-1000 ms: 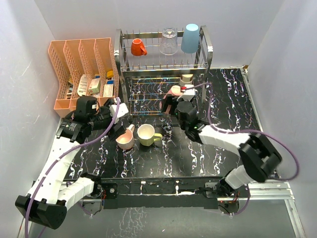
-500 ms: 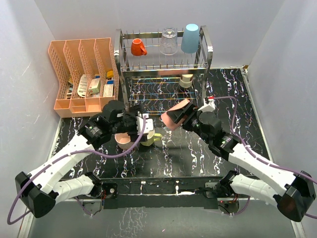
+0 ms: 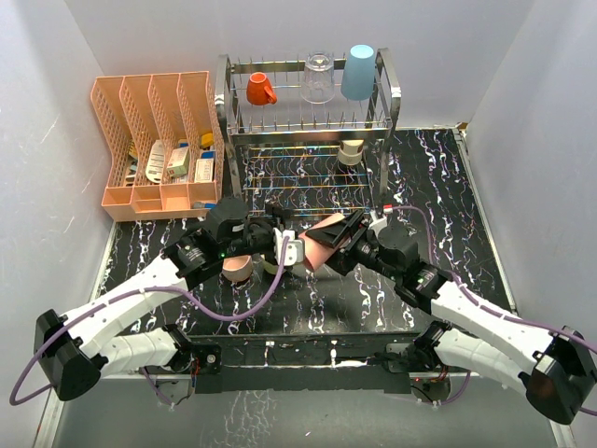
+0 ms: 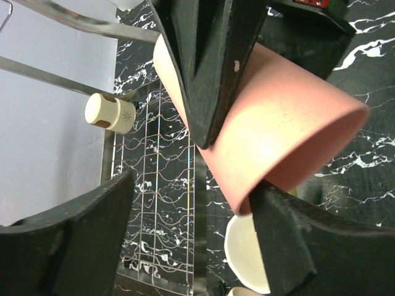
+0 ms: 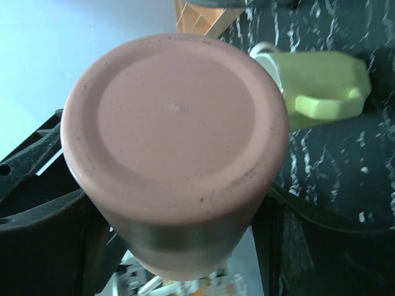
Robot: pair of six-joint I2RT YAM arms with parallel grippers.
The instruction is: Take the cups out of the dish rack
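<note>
My right gripper (image 3: 343, 239) is shut on the salmon-red cup (image 3: 322, 241) and holds it tilted above the table in front of the dish rack (image 3: 308, 121). In the right wrist view the cup's base (image 5: 176, 123) faces the camera between my fingers. My left gripper (image 3: 283, 245) is open right beside it; in the left wrist view its jaws (image 4: 185, 246) stand wide, one fingertip (image 4: 290, 240) at the cup's rim (image 4: 278, 135). The pale pink mug (image 3: 237, 269) and yellow mug (image 5: 321, 80) stand on the table. The orange mug (image 3: 261, 90), clear glass (image 3: 318, 77) and blue tumbler (image 3: 358, 72) sit on the top tier.
A pale cup (image 3: 352, 151) lies in the rack's lower tier and also shows in the left wrist view (image 4: 110, 113). A peach slotted organizer (image 3: 154, 140) holding small items stands left of the rack. White walls close in the black marbled table (image 3: 438, 205).
My right gripper has carried the salmon-red cup out of the rack's lower tier, forward and left. My left gripper has swung right from the organizer, over the two mugs, up to the cup.
</note>
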